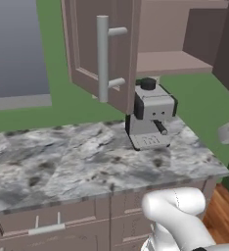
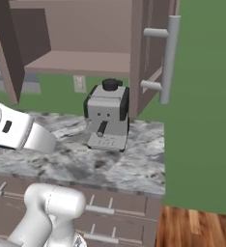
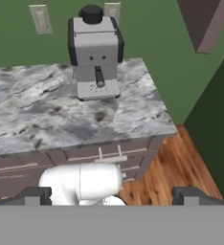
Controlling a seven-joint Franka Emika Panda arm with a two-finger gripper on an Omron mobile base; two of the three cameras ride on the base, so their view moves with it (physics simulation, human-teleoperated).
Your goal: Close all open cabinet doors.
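A mauve-brown wooden cabinet door (image 1: 94,49) with a silver bar handle (image 1: 103,59), a grey-veined marble counter (image 1: 77,162), a silver-and-black coffee machine (image 1: 150,115), green walls.

My left base camera sits behind my arm, looking forward and down over the counter (image 1: 62,162), close to the open door (image 1: 99,49) hanging above it. My right base camera looks at the same spot from the other side, with the counter's (image 2: 129,169) end and the wood floor (image 2: 192,226) to its right. Both share the coffee machine (image 1: 150,115) (image 2: 107,116). My hand camera faces down at the machine (image 3: 95,52) and the drawers (image 3: 99,155).
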